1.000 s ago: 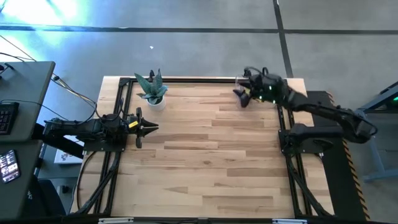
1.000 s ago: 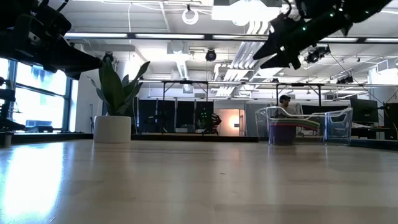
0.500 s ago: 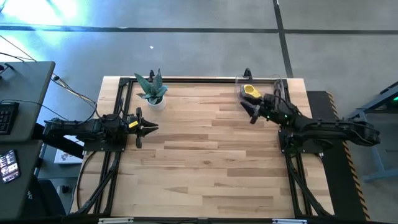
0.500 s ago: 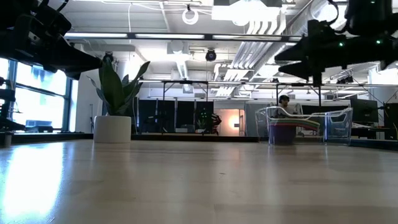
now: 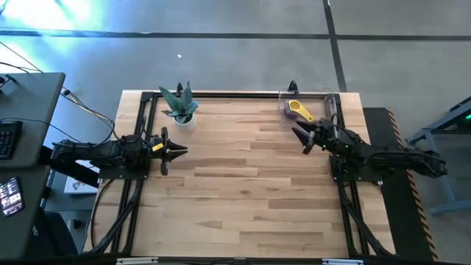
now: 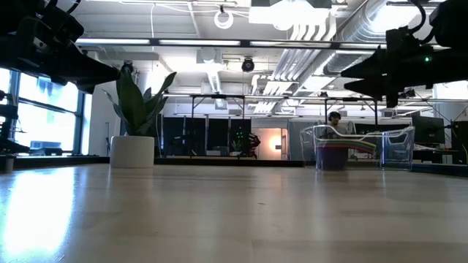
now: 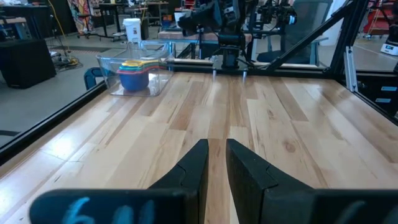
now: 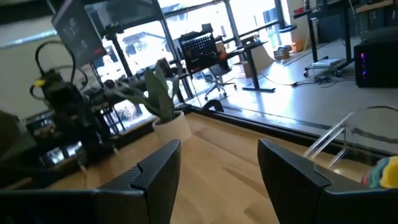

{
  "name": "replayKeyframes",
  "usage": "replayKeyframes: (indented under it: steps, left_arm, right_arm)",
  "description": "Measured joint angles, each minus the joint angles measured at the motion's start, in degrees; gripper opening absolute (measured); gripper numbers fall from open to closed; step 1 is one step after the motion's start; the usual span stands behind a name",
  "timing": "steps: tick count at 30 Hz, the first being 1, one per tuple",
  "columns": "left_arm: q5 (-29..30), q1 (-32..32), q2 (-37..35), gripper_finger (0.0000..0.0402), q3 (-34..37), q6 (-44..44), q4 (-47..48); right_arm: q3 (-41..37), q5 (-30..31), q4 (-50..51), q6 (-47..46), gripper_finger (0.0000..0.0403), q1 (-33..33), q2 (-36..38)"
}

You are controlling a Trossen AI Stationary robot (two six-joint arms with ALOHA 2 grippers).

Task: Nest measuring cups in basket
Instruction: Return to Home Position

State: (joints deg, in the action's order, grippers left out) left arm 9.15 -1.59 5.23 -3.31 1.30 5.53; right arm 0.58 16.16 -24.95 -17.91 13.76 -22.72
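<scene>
Right gripper (image 5: pixel 302 139): spread wide, empty, hovering right of centre in the high view, just below the basket (image 5: pixel 333 99). Basket at upper right of the frame, standing on the surface (image 5: pixel 243 191) by its top edge. Measuring cups (image 5: pixel 296 109) nested inside at the basket's left end, yellow on top. Left gripper (image 5: pixel 179 151): narrow, nearly closed, parked at mid-left. Potted plant (image 5: pixel 180 109) toward upper left of the surface.
</scene>
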Motion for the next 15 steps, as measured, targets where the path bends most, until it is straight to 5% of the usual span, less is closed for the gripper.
replayKeyframes:
  steps: [9,15]
  left_arm:
    - [0.0,0.0,0.0,0.0046,0.0,0.0,0.0]
    - [0.0,0.0,0.0,0.0046,0.0,0.0,0.0]
  right_arm:
    - [0.0,-0.1,21.5,5.5,0.0204,-0.4,17.2]
    - [0.1,-0.2,22.2,17.2,0.0204,-0.4,22.6]
